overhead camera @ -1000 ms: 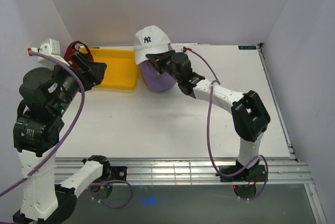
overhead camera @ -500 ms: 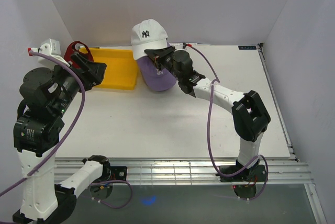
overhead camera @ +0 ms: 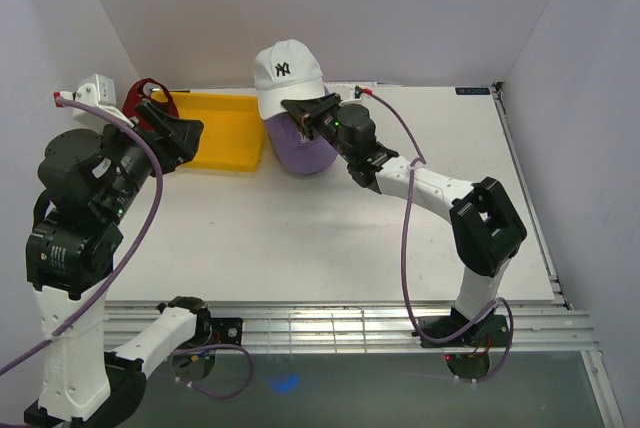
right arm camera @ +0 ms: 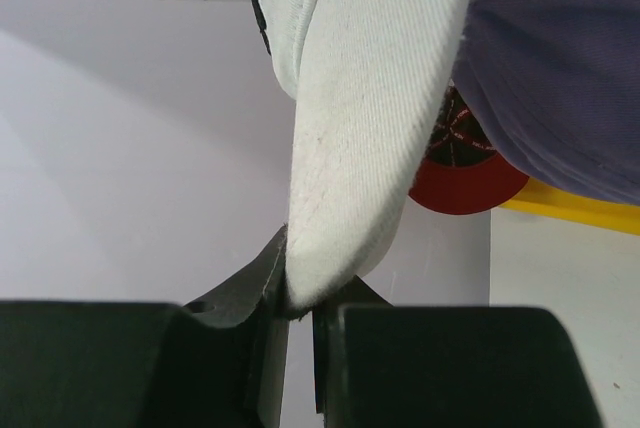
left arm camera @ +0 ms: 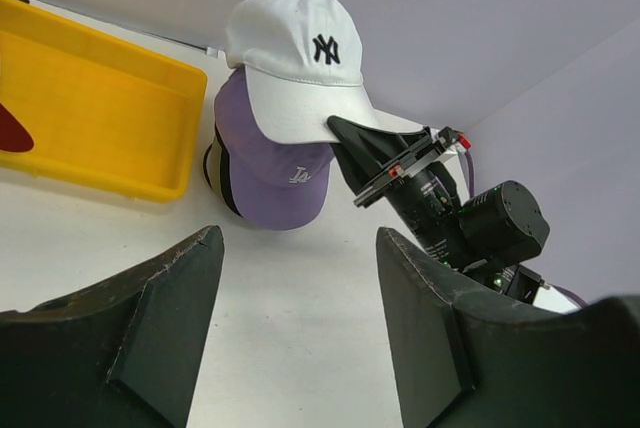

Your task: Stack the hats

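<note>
Grippers come first on the near side. The left gripper (left arm camera: 300,238) hangs raised over the left part of the table (overhead camera: 300,238), its jaws spread wide and nothing between them. The right arm reaches further in, toward the middle of the far edge. The right gripper (right arm camera: 300,298) is closed almost fully on the tip of the brim of the white hat (overhead camera: 288,76), and the wrist view shows the pale fabric pinched between the two fingers.

The white hat sits on top of the lavender hat (overhead camera: 300,153), both brims turned to the near side. Whether the white crown is already seated fully on the lavender one cannot be told.

Just to the left of this pile lies the yellow tray (overhead camera: 215,143), and beyond its left end, by the wall, is the red hat (overhead camera: 150,98) — apart from the pile.

The step in hand seems to be the placing of the white hat on the stack. The next move probably calls for settling the crown straight, then opening the fingers and pulling back without dragging the brim — after that, the red hat likely waits.
</note>
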`<state>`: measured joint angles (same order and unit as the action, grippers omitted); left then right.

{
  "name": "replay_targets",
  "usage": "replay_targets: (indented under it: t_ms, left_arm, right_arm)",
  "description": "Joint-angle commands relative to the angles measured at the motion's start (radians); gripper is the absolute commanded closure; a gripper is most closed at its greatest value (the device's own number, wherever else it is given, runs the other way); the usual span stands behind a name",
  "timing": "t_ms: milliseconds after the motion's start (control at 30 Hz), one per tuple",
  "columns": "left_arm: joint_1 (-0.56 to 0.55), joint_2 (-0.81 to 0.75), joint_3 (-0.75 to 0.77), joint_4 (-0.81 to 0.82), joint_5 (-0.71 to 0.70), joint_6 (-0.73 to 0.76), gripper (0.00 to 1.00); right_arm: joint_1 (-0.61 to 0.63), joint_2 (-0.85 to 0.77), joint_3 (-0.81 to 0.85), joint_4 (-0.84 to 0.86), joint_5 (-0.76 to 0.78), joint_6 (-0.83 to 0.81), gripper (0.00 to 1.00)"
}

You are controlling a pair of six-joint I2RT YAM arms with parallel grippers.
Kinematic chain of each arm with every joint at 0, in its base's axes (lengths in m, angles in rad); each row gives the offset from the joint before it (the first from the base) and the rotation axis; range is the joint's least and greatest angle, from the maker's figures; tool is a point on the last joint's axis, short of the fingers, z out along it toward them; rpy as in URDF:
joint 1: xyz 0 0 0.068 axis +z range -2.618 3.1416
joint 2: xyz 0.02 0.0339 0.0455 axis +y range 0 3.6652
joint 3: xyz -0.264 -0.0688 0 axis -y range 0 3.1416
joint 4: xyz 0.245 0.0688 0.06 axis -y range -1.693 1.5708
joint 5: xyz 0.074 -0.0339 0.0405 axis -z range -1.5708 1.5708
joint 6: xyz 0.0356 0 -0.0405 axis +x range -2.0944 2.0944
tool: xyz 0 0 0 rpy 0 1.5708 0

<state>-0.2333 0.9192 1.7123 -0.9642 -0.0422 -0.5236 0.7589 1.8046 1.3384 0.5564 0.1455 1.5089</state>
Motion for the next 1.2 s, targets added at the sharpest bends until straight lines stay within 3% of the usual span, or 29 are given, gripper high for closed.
replay_targets:
  t_ms: [0,667,1167]
  left_arm:
    - [-0.004,-0.008,-0.011,0.001,-0.007,0.01,0.27]
    - [-0.004,-0.006,-0.039,0.002,-0.013,0.014,0.27]
    - [-0.004,-0.002,-0.062,-0.002,-0.03,0.019,0.27]
  right_arm:
    - [-0.003,-0.08,-0.019,0.12,0.005,-0.027,0.92]
    - [-0.007,-0.149,-0.415,0.306,-0.035,0.125,0.92]
    - [-0.052,-0.093,-0.525,0.249,-0.135,0.168,0.92]
